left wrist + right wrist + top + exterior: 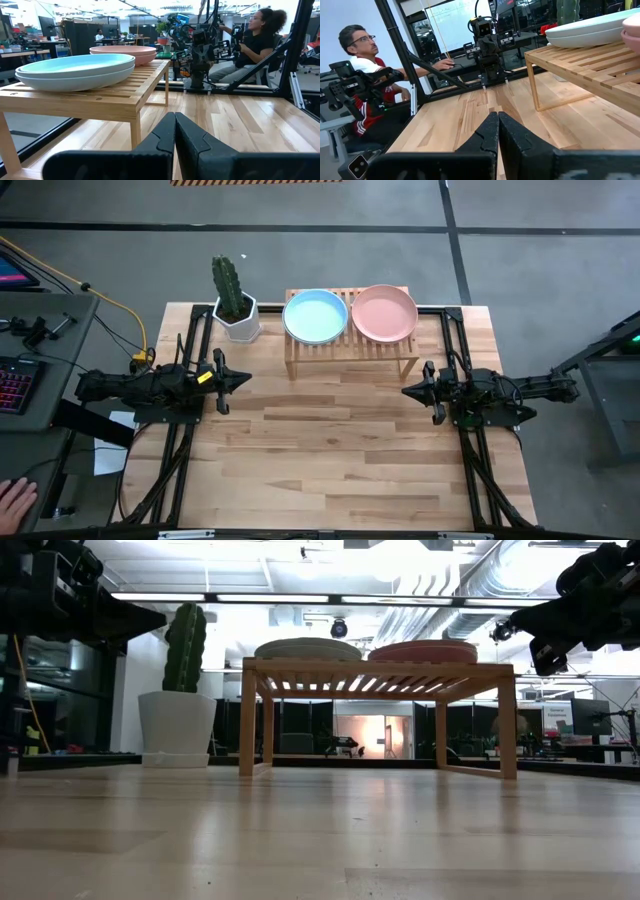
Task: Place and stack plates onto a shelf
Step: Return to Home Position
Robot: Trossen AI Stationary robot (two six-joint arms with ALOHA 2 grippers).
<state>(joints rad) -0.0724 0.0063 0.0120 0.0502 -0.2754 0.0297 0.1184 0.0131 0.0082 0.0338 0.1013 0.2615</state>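
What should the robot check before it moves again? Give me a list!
1. Blue stack sits on the shelf: ok.
2. Pink stack sits beside it on the shelf: ok.
3. Left fingers shut and empty: ok.
4. Right fingers shut and empty: ok.
5. Cactus upright, apart from the shelf: ok.
6. All six plates are in the stacks: cannot tell.

A robotics lab: a wooden table (330, 460) stands on a grey concrete floor (120, 260), bare ducts (440, 585) and strip lights (300, 597) run overhead, a keyboard (12, 388) and cables (112, 305) lie alongside, and a person (252, 45) sits among equipment.
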